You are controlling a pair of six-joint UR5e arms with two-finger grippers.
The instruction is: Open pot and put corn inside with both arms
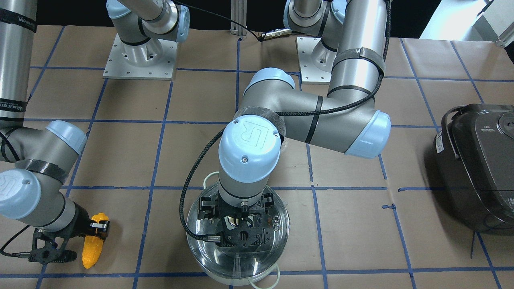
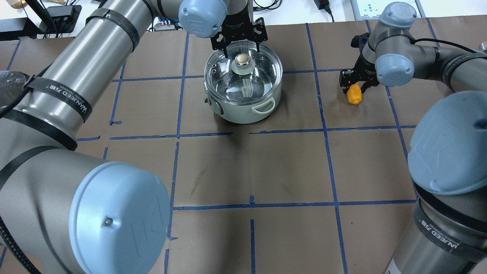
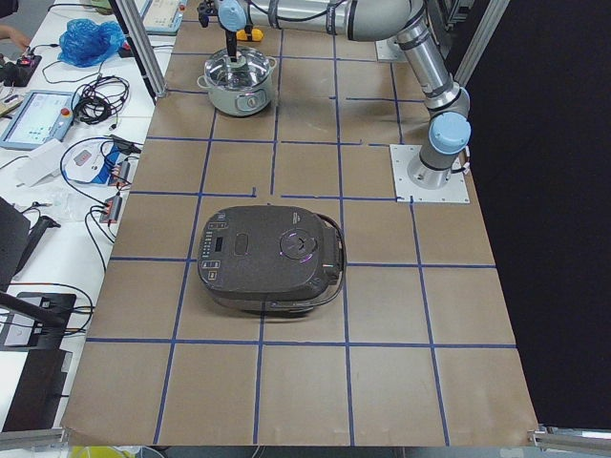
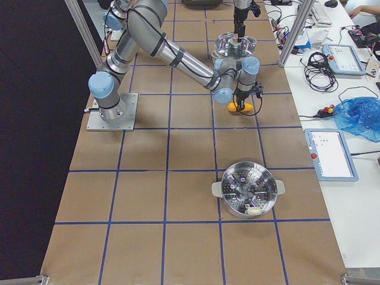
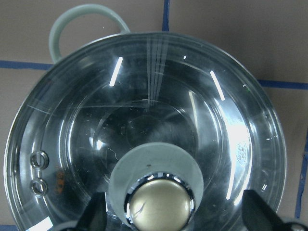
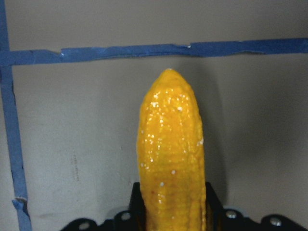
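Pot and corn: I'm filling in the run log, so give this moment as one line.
pot: lid on | left gripper: open, jaws either side of knob | right gripper: shut on corn | corn: outside pot

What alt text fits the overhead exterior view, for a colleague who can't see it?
The left end effector hangs open over the steel pot, its fingers either side of the knob on the glass lid, which is on the pot. To the pot's right, the right end effector grips a yellow-orange corn cob close to the brown, blue-taped table.
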